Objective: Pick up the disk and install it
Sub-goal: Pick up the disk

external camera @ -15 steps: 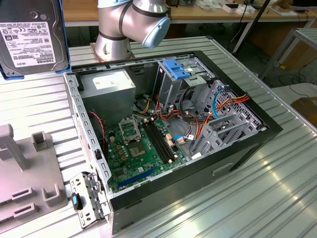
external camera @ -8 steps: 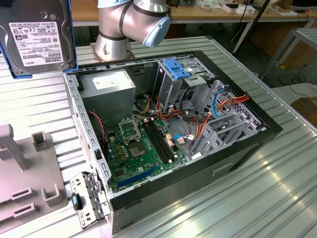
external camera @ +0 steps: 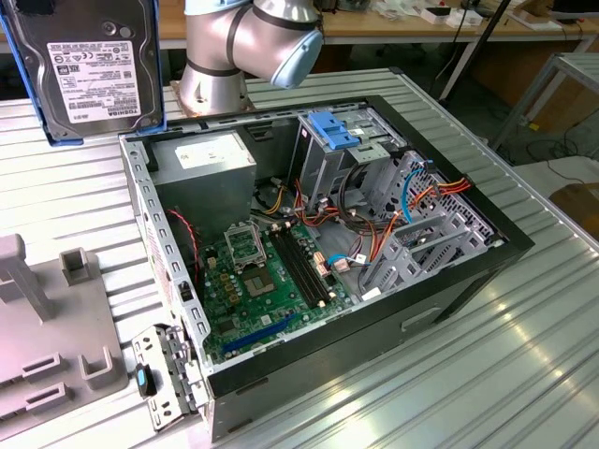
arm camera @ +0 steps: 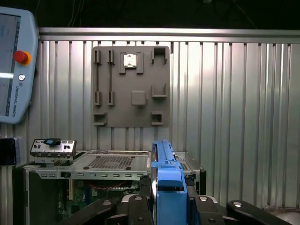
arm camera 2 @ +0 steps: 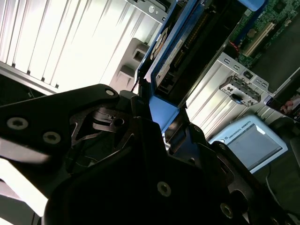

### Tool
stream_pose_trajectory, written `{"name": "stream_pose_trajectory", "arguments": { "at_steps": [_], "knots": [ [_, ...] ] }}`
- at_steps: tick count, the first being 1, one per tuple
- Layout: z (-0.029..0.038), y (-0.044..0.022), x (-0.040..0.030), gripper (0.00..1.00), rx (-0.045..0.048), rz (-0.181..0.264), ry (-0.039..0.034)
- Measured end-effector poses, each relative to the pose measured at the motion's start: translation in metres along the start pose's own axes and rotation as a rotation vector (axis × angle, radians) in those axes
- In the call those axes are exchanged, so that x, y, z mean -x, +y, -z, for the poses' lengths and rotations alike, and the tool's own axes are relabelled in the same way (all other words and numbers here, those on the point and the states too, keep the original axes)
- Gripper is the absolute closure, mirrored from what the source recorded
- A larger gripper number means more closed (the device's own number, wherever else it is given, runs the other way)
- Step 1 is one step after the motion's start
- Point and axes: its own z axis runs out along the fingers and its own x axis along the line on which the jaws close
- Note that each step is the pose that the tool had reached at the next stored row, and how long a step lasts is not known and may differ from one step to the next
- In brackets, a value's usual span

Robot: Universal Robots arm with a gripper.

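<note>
On the exterior view the disk (external camera: 92,37) carries a white label (external camera: 101,84) with barcodes, small marks and many lines of fine print, but I cannot read any of it with certainty. The power supply (external camera: 201,192) inside the case also has a white sticker (external camera: 210,150) whose print is too small for me. In the first wrist view the teach pendant (arm camera: 16,70) bears one short line of lettering near its red button (arm camera: 20,56) — I do not read it off.

Lab: ribbed metal bench (external camera: 524,374), open computer (external camera: 309,365)
</note>
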Motion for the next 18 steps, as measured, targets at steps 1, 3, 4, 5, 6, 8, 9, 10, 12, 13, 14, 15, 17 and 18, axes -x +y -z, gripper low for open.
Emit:
{"name": "stream_pose_trajectory", "arguments": {
  "at_steps": [1,3,4,5,6,8,9,10,12,13,14,15,17,18],
  "knots": [
    [0.0,-0.0013,0.0,0.64,0.0,0.0,0.0],
    [-0.0002,-0.0045,-0.0001,0.64,0.0,0.0,0.0],
    [-0.0002,-0.0062,-0.0001,0.64,0.0001,0.0,0.0001],
    [-0.0003,-0.0076,-0.0001,0.64,0.0,0.0,0.0001],
    [-0.0004,-0.0096,-0.0001,0.64,0.0,0.0,0.0],
    [-0.0005,-0.0137,-0.0002,0.64,0.0,0.0,0.0001],
    [-0.0005,-0.0149,-0.0002,0.64,0.0,0.0,0.0001],
    [-0.0006,-0.018,-0.0002,0.64,0.0,0.0,0.0],
    [-0.0008,-0.0223,-0.0003,0.64,0.0,0.0,0.0001],
    [-0.0008,-0.024,-0.0003,0.64,0.0,0.0,0.0],
    [-0.0009,-0.0256,-0.0003,0.64,0.0,0.0,0.0],
    [-0.0009,-0.0271,-0.0003,0.64,0.0001,0.0,0.0001],
    [-0.001,-0.0305,-0.0004,0.64,0.0,0.0,0.0],
    [-0.0011,-0.0326,-0.0004,0.64,0.0001,0.0,0.0001]
  ]
}}
